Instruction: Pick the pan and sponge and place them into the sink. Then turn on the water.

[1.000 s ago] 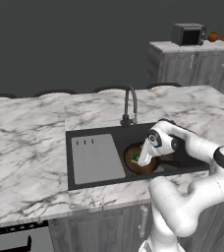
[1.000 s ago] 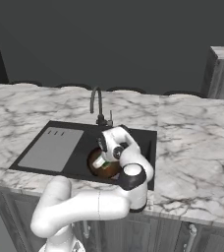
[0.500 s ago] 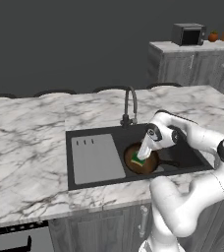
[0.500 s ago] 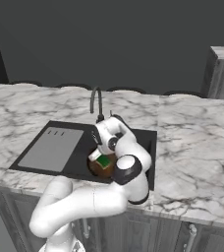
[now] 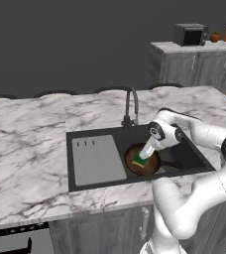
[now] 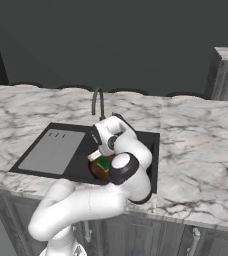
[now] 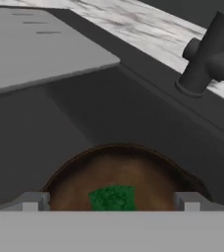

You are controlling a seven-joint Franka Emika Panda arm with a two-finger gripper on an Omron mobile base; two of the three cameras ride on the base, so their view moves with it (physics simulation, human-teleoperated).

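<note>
Sponge (image 5: 139,160) is lying inside the pan (image 5: 151,168) in the sink (image 5: 97,134) basin; we are holding our gripper (image 5: 145,152) just above, jaws apart, freeing it for the faucet (image 5: 130,101).

Green sponge (image 7: 113,198), brown pan (image 7: 148,176)

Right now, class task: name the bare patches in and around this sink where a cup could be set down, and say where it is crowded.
Free: the grey drainboard left of the basin, and the marble counter beyond it. Crowded: the sink basin, where the pan holds the sponge, the open tool hangs just above, and the faucet stands behind.
</note>
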